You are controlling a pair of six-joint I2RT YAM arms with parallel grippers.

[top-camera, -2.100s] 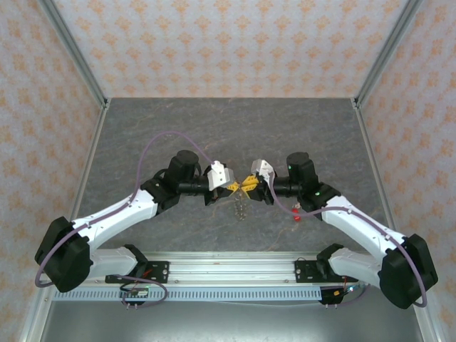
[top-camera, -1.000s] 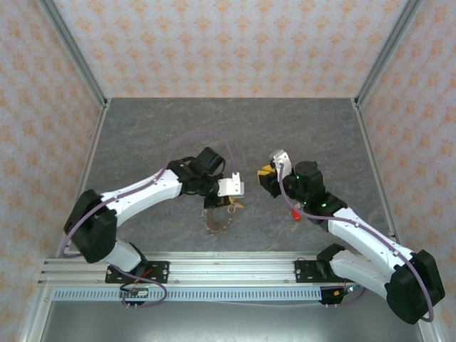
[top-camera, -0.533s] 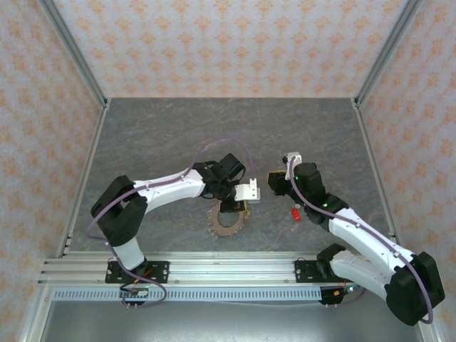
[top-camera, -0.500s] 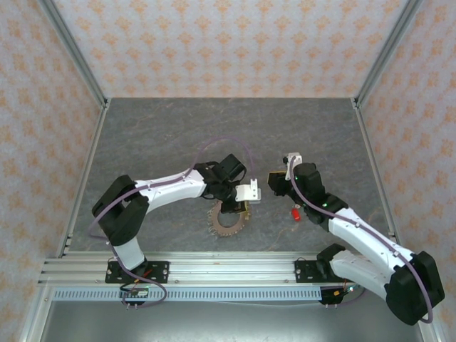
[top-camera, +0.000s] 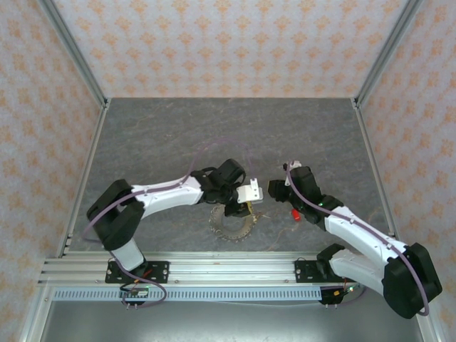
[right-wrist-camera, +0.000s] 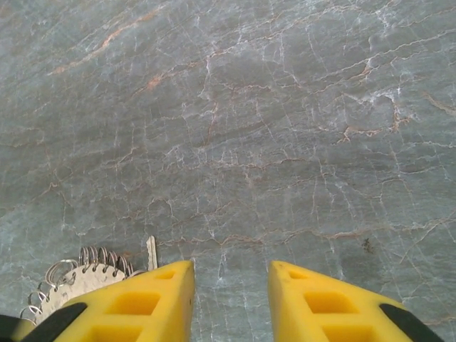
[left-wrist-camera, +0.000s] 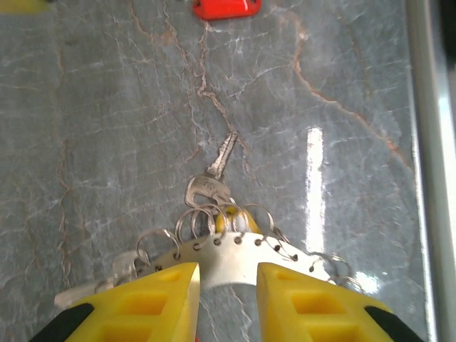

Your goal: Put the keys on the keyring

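The keyring (top-camera: 231, 225), a flat silver toothed ring hung with small wire loops, lies on the table. My left gripper (top-camera: 246, 204) hovers at its far right edge. In the left wrist view the ring's band (left-wrist-camera: 235, 260) crosses the gap between the yellow fingers (left-wrist-camera: 153, 303) and runs under both; the left gripper (left-wrist-camera: 228, 267) is open. A plain metal key (left-wrist-camera: 221, 160) and a yellow key head (left-wrist-camera: 231, 222) sit at the loops. A red key (top-camera: 294, 214) lies apart to the right, also the red key (left-wrist-camera: 226, 7). My right gripper (top-camera: 273, 189) is open over bare table, right gripper (right-wrist-camera: 231, 267), keyring (right-wrist-camera: 75, 281) at its lower left.
The grey marbled tabletop (top-camera: 178, 135) stretches free behind both arms. Patterned walls with metal posts (top-camera: 370, 71) close three sides. A metal rail (top-camera: 228, 269) runs along the near edge by the arm bases.
The two grippers parted from their raised meeting point. The left one came down with the keyring, slid right along the table and now stands open over it. The right gripper drew back and lowered.
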